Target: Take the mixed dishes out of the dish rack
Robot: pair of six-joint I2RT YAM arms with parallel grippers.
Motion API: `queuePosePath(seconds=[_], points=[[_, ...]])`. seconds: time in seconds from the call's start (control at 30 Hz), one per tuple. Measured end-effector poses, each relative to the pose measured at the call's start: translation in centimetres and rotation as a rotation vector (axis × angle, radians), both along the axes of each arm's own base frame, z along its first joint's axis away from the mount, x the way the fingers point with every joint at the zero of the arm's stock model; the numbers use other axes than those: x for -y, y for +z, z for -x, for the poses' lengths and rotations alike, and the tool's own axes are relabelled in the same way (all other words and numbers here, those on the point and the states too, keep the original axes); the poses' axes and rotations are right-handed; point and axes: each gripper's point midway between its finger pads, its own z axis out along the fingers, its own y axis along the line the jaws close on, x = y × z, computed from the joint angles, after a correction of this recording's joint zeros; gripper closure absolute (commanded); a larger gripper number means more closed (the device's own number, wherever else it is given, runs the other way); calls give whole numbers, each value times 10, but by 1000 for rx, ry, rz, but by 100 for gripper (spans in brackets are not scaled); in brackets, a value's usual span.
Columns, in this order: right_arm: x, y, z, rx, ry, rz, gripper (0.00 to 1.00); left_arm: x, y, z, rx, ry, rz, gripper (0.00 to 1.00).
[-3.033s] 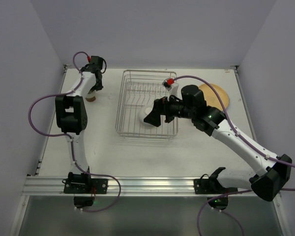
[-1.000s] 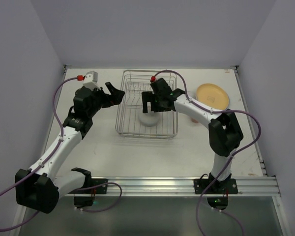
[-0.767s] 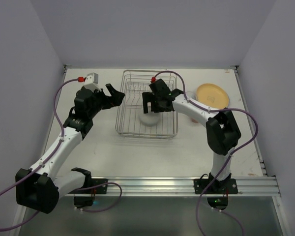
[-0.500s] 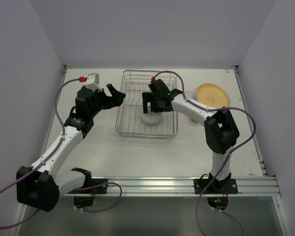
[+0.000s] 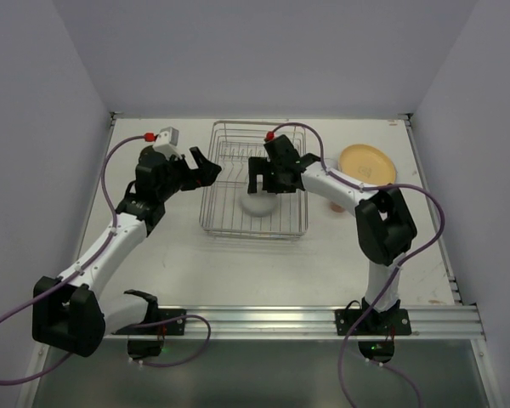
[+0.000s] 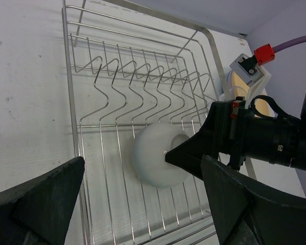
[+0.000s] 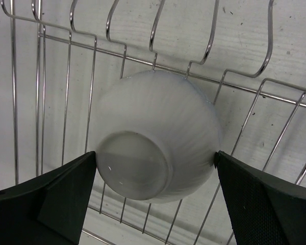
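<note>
An upturned white bowl [image 7: 155,135] sits on the wire floor of the rack [image 5: 221,200], in its near half, just in front of the tines. The right gripper [image 7: 155,153] is spread wide, with one finger on each side of the bowl; whether they touch it cannot be told. The left gripper [image 5: 206,167], also spread, hovers at the rack's left rim. A yellow plate [image 5: 367,164] lies on the white table [image 5: 238,263], right of the rack and apart from it. Pale walls [image 5: 255,51] close in three sides.

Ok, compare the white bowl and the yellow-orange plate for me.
The white bowl sits inside the dish rack; the yellow-orange plate lies on the table right of it. The bowl is deep and base up; the plate is flat. The right gripper straddles the bowl; no gripper is at the plate. Both are round.
</note>
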Motion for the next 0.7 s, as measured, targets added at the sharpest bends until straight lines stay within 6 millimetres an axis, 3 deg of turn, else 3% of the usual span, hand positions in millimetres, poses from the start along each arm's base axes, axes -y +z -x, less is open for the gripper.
queuePosePath(seconds=[0.4, 0.7], points=[[2, 2, 2, -55, -9, -200, 2, 15, 1, 3, -2, -87, 29, 0], [9, 5, 5, -85, -28, -299, 3, 35, -16, 5, -53, -201, 63, 0]])
